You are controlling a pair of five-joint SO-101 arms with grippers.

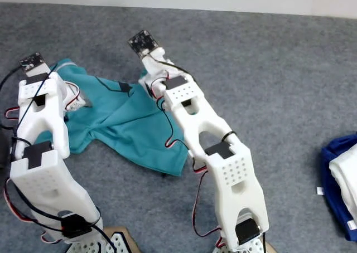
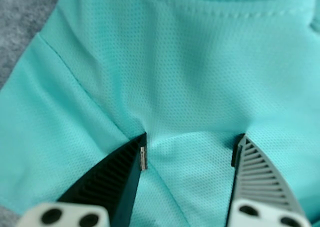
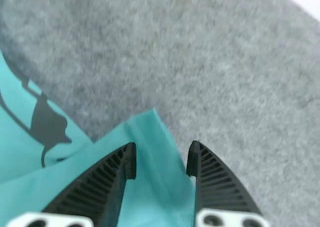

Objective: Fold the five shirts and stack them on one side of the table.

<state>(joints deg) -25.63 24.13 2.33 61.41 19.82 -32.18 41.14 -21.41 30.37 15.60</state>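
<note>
On the left half of the grey table (image 1: 268, 69), we see the teal shirt (image 1: 128, 125) spread out but rumpled. Our left gripper (image 2: 190, 154) is released, jaws apart over a crease in the fabric. Our right gripper (image 3: 161, 159) is also released, jaws straddling a shirt corner. At the table's right edge a white shirt (image 1: 348, 178) lies on a blue shirt (image 1: 332, 200).
</note>
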